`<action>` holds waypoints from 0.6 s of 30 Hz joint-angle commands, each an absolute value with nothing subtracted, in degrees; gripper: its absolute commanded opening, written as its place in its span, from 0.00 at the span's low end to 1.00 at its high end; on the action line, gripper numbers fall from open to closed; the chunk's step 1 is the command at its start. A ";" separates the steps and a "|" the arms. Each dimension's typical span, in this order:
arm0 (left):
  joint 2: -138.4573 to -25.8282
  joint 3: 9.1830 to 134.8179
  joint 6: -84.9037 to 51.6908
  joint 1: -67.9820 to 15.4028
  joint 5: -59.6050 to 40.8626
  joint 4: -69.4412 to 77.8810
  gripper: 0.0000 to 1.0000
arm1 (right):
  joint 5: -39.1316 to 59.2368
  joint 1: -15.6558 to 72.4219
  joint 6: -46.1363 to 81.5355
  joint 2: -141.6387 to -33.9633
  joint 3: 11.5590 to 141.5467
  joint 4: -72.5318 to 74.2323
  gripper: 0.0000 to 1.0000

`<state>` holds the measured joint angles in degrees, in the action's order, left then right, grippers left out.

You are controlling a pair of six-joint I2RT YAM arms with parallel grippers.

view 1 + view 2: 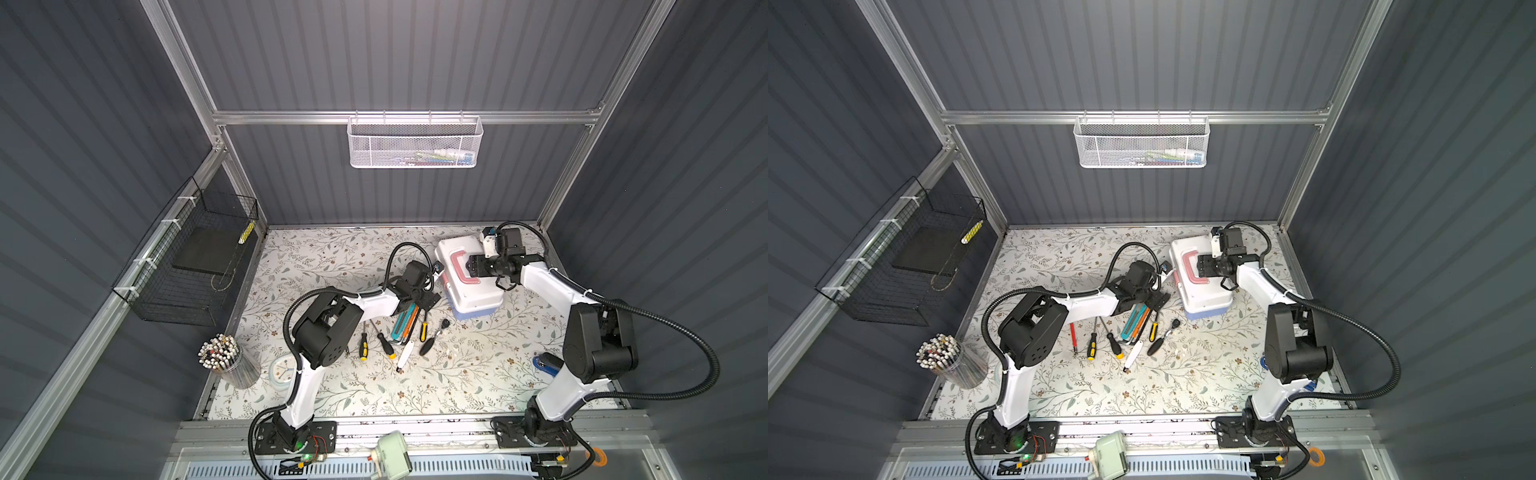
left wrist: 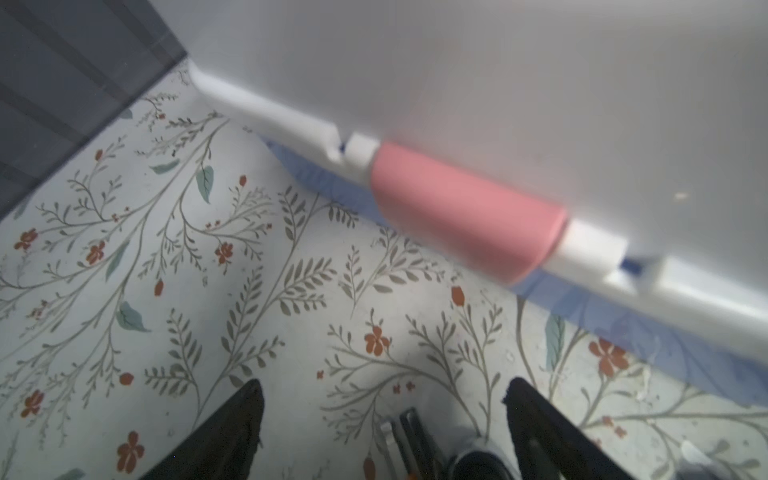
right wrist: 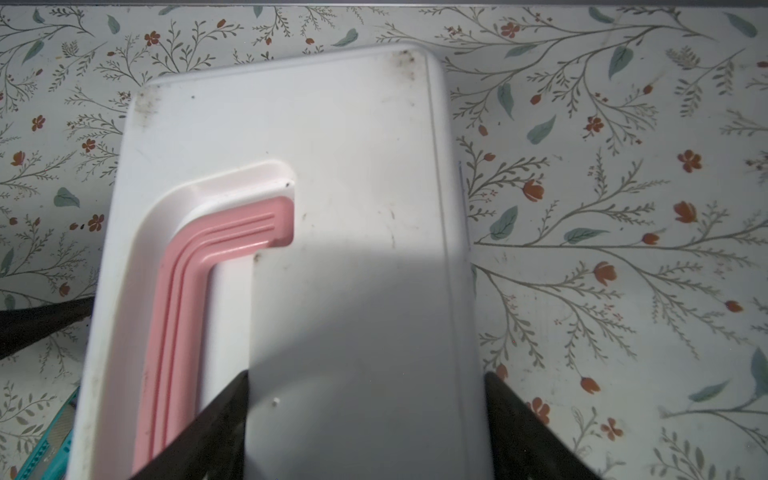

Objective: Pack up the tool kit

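2 bystanders sit nearest the front edge of the floral mat (image 1: 374, 395): pencil jar (image 1: 226, 365) at left, blue stapler (image 1: 545, 363) at right, half hidden by the right arm.

Next row, loose on the mat: red hex key (image 1: 1073, 336), 3 black-yellow screwdrivers (image 1: 363, 347), a white-handled tool (image 1: 405, 353), ratchet (image 1: 433, 338).

Just behind them a teal utility knife (image 1: 400, 323) and an orange utility knife (image 1: 412, 316) lie side by side, far ends under the left gripper (image 2: 384, 386). Its jaws stand wide apart with nothing between them, above the mat, facing the box's pink latch (image 2: 465, 212); that view is blurred.

Tool box (image 1: 478, 295) stands right of centre toward the back wall, turned at an angle. White lid (image 3: 353, 166) is down on the light blue base (image 1: 473, 313).

Right gripper (image 3: 365, 376) is over the lid, jaws wide: 1 finger (image 3: 224, 415) by the recess of the pink handle (image 3: 183, 316), the other beside the lid's long edge. Pinching or only straddling: cannot tell.

Farthest, a white mesh basket (image 1: 415, 143) hangs on the back rail.
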<state>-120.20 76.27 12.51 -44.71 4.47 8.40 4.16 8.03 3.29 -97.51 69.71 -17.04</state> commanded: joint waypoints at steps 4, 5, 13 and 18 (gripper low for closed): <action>-116.61 68.70 13.47 -45.04 5.78 20.35 0.93 | 0.43 7.82 7.98 -97.41 65.34 -26.95 0.65; -116.53 67.82 13.24 -45.06 6.26 22.20 0.93 | 0.57 7.82 8.23 -97.18 65.15 -26.69 0.67; -118.19 68.75 14.62 -45.08 6.16 27.84 0.94 | 3.70 7.82 10.22 -96.16 64.38 -24.86 0.75; -118.78 68.41 17.44 -45.09 4.08 29.98 0.94 | 6.17 7.75 10.44 -95.27 63.37 -22.59 0.81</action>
